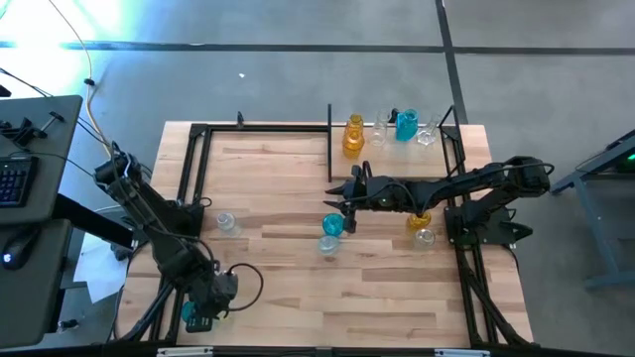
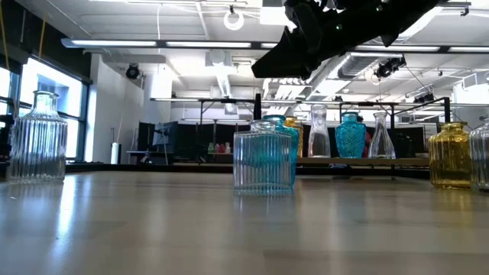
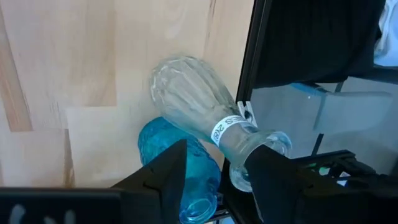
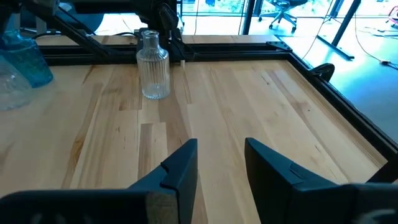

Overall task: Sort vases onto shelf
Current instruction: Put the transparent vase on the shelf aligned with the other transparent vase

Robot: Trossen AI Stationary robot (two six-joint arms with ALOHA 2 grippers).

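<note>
Left fingers (image 3: 168,180) spread, set to either side of the mouth of an upright clear vase (image 3: 199,99); no pinch visible. Standing upright at the near left corner of the counter (image 1: 298,297), against the black frame (image 3: 249,62), touching an upright teal vase (image 3: 180,171) beside it.

Likely trouble: round glass tipping away as the fingers close on the neck, or nudging the teal one over the edge. Slipping on smooth glass also possible if gripped too near the lip.

Right fingers (image 4: 180,168) also spread, nothing between them, hanging above mid-counter close to a teal vase (image 1: 332,225) and a ribbed clear vase (image 1: 328,244) standing just beside it. Risk there: clipping one neighbour while reaching for the other.

Further out, on the shelf (image 1: 397,159) at the far right: an amber vase (image 1: 353,137), a teal one (image 1: 406,125) and clear ones, upright. Every vase seemingly empty.
</note>
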